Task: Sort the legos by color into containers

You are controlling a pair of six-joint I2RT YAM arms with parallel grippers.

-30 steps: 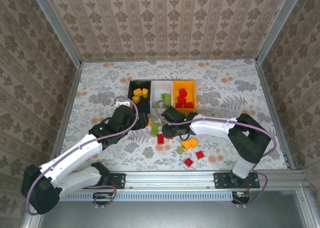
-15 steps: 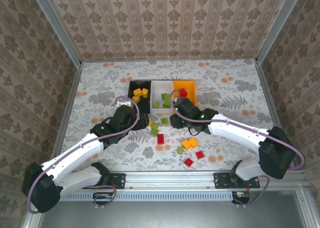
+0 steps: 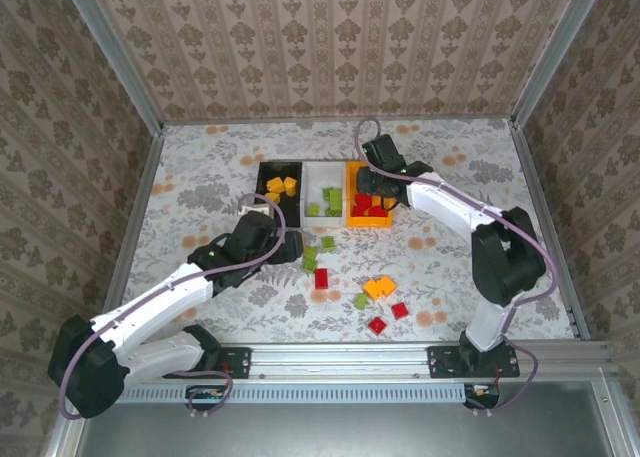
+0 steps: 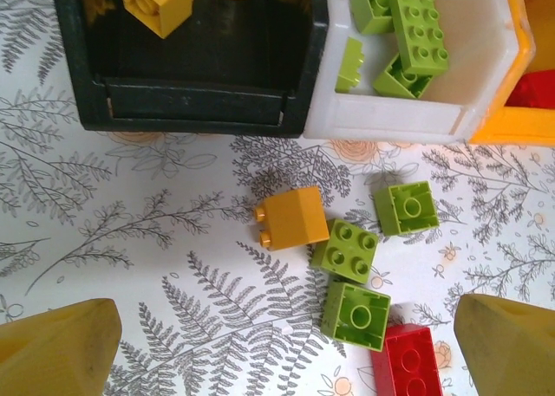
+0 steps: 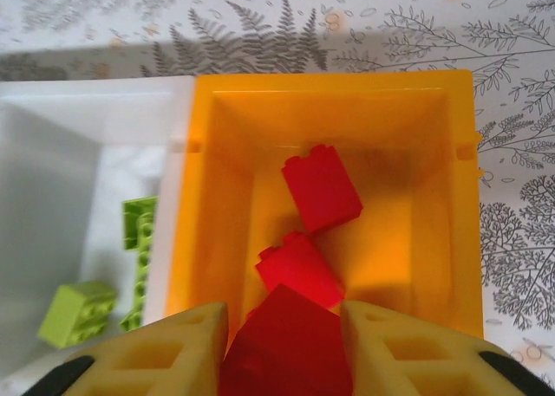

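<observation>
Right gripper [image 5: 282,314] hangs over the orange bin [image 5: 347,81], jaws seemingly clamped on a red brick [image 5: 286,357] meant to join the red bricks [image 5: 321,188] inside; left gripper [image 4: 286,340], jaws wide apart, hovers over loose bricks [image 4: 347,249] in front of the black and white bins

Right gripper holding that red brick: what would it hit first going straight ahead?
Probably the loose red legos in the orange bin: the right gripper, shut on its red brick, points into it. Depth is unclear.
</observation>
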